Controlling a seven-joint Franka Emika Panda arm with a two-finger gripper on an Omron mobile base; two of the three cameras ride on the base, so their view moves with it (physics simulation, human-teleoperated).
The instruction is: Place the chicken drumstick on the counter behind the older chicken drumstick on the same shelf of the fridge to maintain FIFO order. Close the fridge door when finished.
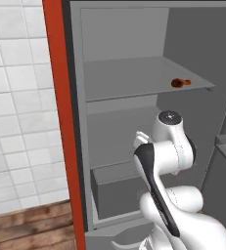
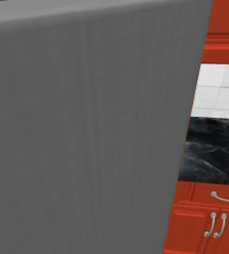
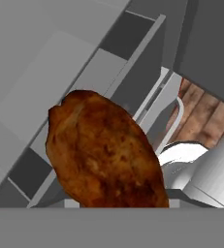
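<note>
The fridge door stands open, a broad flat grey slab filling most of the right base view. To its right are the black veined counter and, below that, red cabinet fronts with silver handles.

In the left base view the fridge shows its grey inside, with a red side panel on its left and white wall tiles beyond. The white arm rises in front of the lower compartment, near a boxy grey drawer.

The shelf spans the upper part of the fridge. The older chicken drumstick lies on it, toward its right front edge.

In the hand view, the chicken drumstick sits close to the camera, large and brown, held in the claw, whose fingertips are hidden behind the meat. Past it lie grey fridge surfaces and a strip of wooden floor.
</note>
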